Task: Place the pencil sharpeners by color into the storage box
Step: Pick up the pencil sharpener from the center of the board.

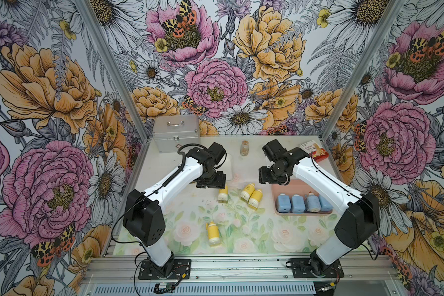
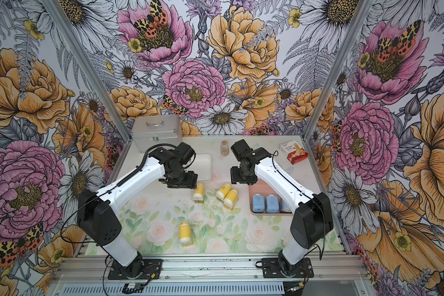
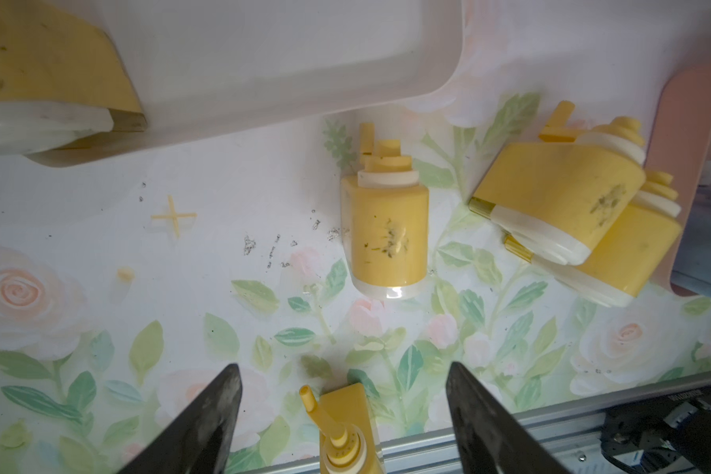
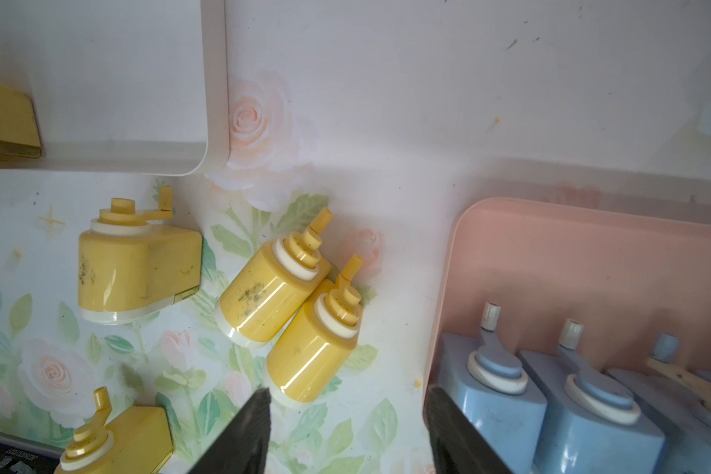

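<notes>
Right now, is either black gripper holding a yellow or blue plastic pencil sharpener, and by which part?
Nothing is held. The left gripper and the right gripper both stand open, with nothing between their jaws.

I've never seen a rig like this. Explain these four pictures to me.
The left arm and right arm are robots at a flowered table. Two pictures look down from above; two come from cameras on the wrists. Four blue sharpeners lie in a pink tray. One yellow sharpener lies in a white tray; four yellow ones lie on the table. A silver case, a vial and a red carton sit at the back. The left fingers and right fingers are open, holding nothing.
</notes>
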